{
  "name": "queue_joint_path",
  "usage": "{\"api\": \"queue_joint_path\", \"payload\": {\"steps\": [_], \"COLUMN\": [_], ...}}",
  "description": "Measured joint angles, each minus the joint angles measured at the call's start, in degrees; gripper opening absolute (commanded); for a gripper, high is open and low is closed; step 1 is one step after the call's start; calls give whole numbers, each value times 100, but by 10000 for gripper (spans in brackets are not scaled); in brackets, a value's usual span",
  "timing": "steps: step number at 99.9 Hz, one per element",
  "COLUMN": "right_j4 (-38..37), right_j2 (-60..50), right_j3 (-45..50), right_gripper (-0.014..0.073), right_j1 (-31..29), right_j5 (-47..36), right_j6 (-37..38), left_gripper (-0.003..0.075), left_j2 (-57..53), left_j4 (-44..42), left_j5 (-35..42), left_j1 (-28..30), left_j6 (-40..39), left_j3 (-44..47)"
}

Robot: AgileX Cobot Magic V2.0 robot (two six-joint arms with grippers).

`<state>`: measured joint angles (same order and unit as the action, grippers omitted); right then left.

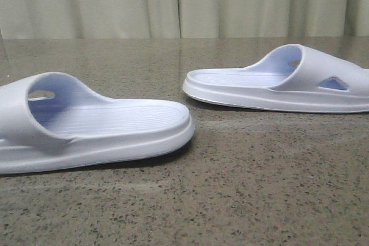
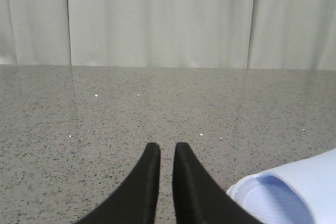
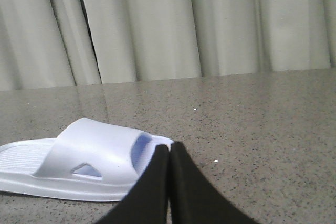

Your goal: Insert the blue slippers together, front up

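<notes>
Writing or brands: none can be read on either slipper or on the bench.
Near slipper [image 1: 86, 125]: lower left of the front view, sole down on the bench, strap cut off by the left edge, open heel end reaching toward the centre of the frame.
Far slipper [image 1: 282, 82]: upper right of the front view, sole down, strap at the right, heel end pointing left; well apart from the near one, bare bench between them.
Material and shape: pale lavender-blue moulded foam, smooth and matt; thick rounded sole with a raised rim; footbed ribbed with fine crosswise lines; wide arched strap with a triangular cut-out in its side.
Bench [image 1: 230, 200]: grey-brown speckled stone-like surface, slightly glossy.
Backdrop: pale pleated curtain [image 1: 184, 1] across the top of every view.
Left tool [image 2: 167, 153]: two black, smooth, tapering fingers with a narrow gap between the tips, holding nothing, above bare bench; the slipper's edge shows at the lower right of that frame [image 2: 294, 192].
Right tool [image 3: 169, 148]: black fingers pressed together, tips meeting, nothing between them; they sit in front of the far slipper's strap end [image 3: 89, 163], at the lower left of that frame; whether they touch it cannot be told.
</notes>
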<state>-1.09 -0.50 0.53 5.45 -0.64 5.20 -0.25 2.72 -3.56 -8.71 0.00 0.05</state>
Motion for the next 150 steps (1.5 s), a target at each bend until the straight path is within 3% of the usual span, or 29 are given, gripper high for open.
{"api": "queue_joint_path", "payload": {"steps": [150], "right_j4": [0], "right_j2": [0], "right_j3": [0], "right_gripper": [-107], "right_j1": [0], "right_j5": [-91], "right_j6": [0], "left_gripper": [16], "left_j2": [0], "left_j4": [0], "left_j5": [33], "left_j1": [0], "left_j6": [0], "left_j3": [0]}}
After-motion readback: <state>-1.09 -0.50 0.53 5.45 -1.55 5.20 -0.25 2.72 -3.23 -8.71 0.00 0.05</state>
